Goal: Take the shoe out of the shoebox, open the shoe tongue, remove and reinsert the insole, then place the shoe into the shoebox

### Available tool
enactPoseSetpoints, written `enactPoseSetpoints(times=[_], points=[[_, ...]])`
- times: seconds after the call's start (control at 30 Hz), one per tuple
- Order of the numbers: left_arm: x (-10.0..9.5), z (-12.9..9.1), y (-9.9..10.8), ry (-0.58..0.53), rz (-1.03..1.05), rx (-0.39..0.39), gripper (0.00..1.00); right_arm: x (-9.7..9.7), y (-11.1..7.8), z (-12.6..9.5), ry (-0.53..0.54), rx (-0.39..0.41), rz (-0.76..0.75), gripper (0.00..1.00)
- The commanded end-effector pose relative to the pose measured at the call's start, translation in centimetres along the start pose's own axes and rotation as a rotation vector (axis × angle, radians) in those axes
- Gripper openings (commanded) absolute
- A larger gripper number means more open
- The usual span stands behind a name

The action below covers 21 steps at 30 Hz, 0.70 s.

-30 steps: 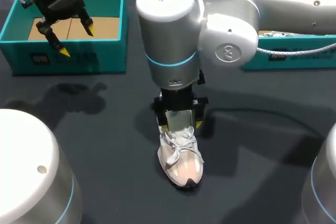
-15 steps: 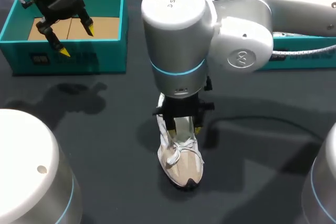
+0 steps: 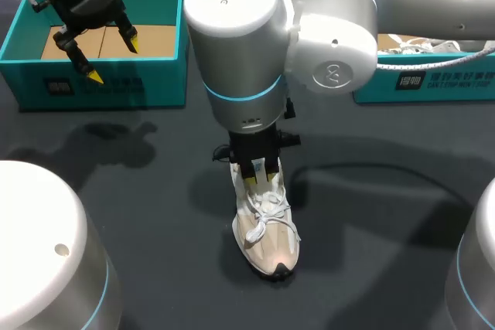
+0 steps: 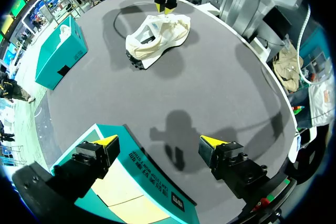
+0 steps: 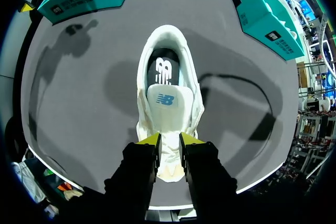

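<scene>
the shoe (image 3: 265, 229) sits in the table's (image 3: 155, 214) middle with our right gripper (image 3: 261, 173) at its tongue (image 5: 165, 98); we cannot tell whether it grips. our left gripper (image 3: 112, 56) hangs spread over the shoebox (image 3: 100, 86) at the far left corner

Shoe (image 3: 267, 233): my right arm (image 3: 247, 59) hides its back end from above.
Insole (image 5: 164, 66): the tongue (image 5: 166, 100) covers its front part.
Box on my right (image 3: 433, 83): my arm hides most of it.
</scene>
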<state>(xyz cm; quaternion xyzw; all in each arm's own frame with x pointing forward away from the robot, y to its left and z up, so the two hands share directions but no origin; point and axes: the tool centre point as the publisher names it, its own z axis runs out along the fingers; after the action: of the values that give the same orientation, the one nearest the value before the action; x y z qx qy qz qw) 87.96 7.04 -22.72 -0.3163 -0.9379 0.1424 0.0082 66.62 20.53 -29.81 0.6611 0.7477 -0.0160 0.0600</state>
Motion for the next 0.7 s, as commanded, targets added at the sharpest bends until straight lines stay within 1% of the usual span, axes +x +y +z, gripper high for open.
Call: enactPoseSetpoints(times=[0.03, 0.1, 0.23, 0.43, 0.5, 0.53, 0.7], points=[[0.0, 0.0, 0.0, 0.002, 0.001, -0.002, 1.0, 0.2, 1.1, 1.1, 0.006, 0.008, -0.013, 0.23], [0.0, 0.0, 0.0, 0.002, 0.001, -0.002, 1.0, 0.1, 1.7, 1.6, 0.014, -0.003, -0.029, 0.23], [0.0, 0.0, 0.0, 0.002, 0.001, -0.002, 1.0, -0.3, 2.8, 3.0, 0.016, 0.008, -0.03, 0.24], [0.0, 0.0, 0.0, 0.002, 0.001, -0.002, 1.0, -0.7, 3.8, 5.1, 0.049, 0.021, -0.039, 0.26], [0.0, 0.0, 0.0, 0.002, 0.001, -0.002, 1.0, -0.6, 4.0, 5.4, 0.061, 0.029, -0.042, 0.26], [0.0, 0.0, 0.0, 0.002, 0.001, -0.002, 1.0, -0.5, 4.1, 5.2, 0.061, 0.027, -0.044, 0.26], [0.0, 0.0, 0.0, 0.002, 0.001, -0.002, 1.0, 0.1, 3.7, 2.0, -0.021, -0.011, -0.051, 0.27]])
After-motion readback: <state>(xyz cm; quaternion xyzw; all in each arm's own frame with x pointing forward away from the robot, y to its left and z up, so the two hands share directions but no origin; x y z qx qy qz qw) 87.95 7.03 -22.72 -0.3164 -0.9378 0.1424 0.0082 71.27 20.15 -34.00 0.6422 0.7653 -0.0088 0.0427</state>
